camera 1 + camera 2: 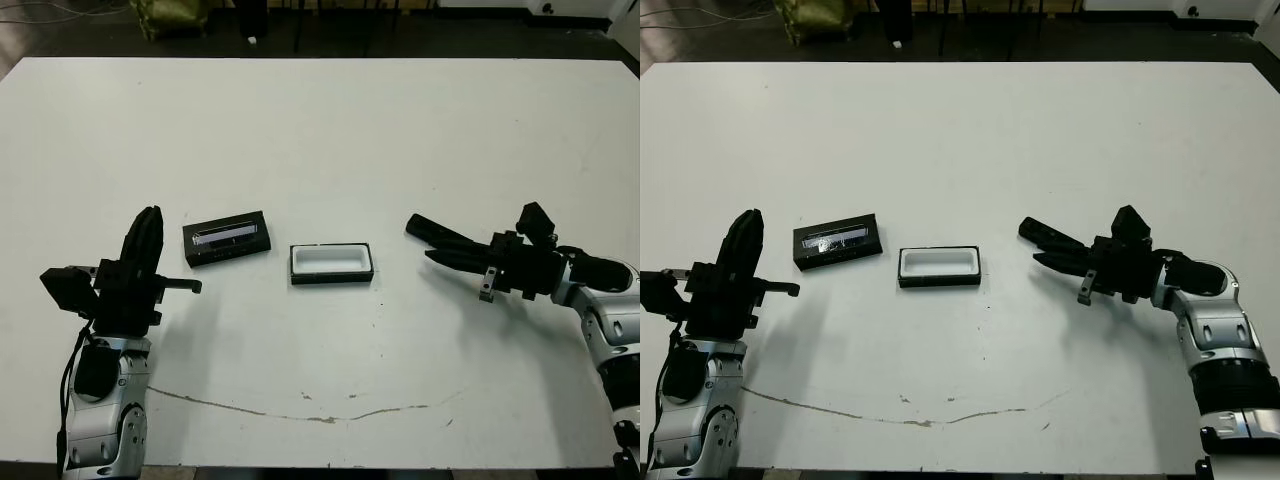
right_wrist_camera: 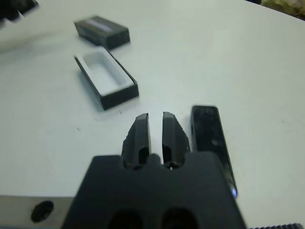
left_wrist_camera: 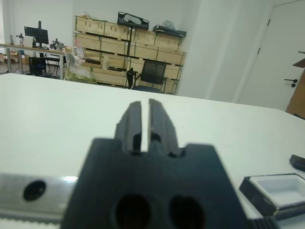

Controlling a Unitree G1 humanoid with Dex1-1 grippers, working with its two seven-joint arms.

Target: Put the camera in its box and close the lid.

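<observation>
Two arms low over my white table, lid left of centre, open box just beside it, camera lying by my right gripper, fingers nearly together, left gripper likewise, holding nothing.

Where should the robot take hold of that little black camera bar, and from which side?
Probably around the middle, across its narrow width, coming down from above. The camera lies flat on the table beside the right end effector. Its long straight sides give the fingers parallel faces, while the rounded ends would likely slip.
</observation>
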